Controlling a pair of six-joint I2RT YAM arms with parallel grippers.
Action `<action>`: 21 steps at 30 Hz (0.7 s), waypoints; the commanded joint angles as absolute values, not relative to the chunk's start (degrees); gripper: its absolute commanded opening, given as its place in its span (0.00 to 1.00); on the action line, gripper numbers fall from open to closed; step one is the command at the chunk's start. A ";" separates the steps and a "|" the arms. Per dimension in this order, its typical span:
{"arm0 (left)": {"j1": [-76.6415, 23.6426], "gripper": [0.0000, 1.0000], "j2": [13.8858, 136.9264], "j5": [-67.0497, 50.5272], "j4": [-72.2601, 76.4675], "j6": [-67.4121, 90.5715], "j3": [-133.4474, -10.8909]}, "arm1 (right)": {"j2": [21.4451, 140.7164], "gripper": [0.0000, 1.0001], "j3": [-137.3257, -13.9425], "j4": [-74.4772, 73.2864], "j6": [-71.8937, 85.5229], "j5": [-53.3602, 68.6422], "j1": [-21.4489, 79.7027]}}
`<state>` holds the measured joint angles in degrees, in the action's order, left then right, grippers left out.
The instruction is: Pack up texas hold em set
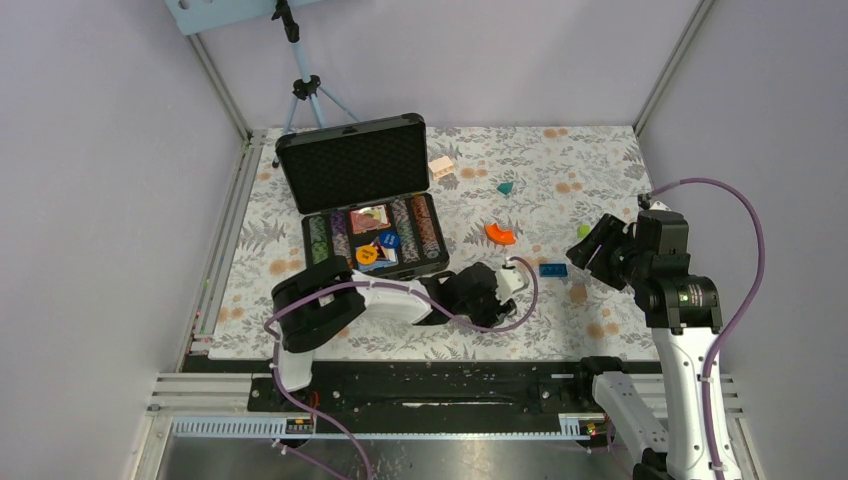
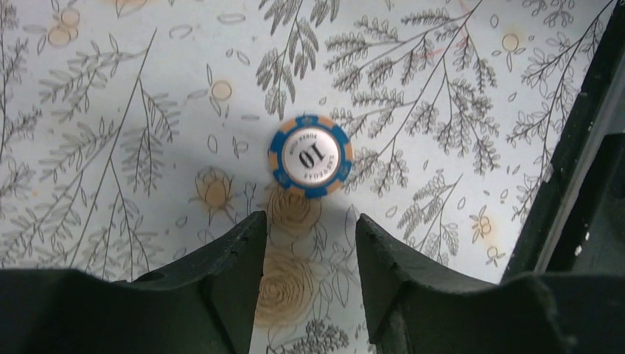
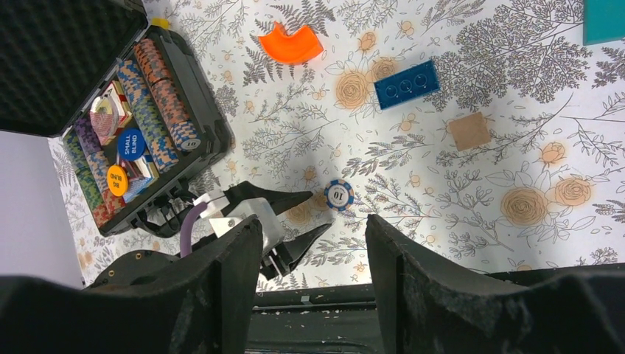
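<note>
The case (image 1: 352, 165) is sitting open at the back left with its rows nearly full, so I'd say the job is down to gathering strays. The left arm is lying low across the table, its left gripper (image 2: 309, 221) open and empty. The loose chip (image 2: 310, 155) is lying flat just past its fingertips, so next it needs to straddle the chip and close. The right gripper (image 3: 313, 223) is hovering open, holding nothing.
</note>
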<state>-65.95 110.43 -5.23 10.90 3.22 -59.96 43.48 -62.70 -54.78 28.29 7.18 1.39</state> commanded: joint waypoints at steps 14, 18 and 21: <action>-66.36 0.49 103.44 -3.44 -0.26 5.21 -66.35 | 41.43 0.61 -61.64 -54.23 28.61 8.62 1.60; -66.36 0.46 108.57 -4.74 -0.61 1.32 -76.72 | 41.18 0.61 -62.30 -55.44 27.77 7.50 1.62; -66.40 0.42 114.27 -5.43 -3.13 -1.20 -83.56 | 41.13 0.61 -62.48 -55.53 28.02 7.85 1.64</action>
<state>-66.02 108.75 -3.55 -2.35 3.31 -75.92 41.56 -61.60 -54.89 28.29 7.16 1.39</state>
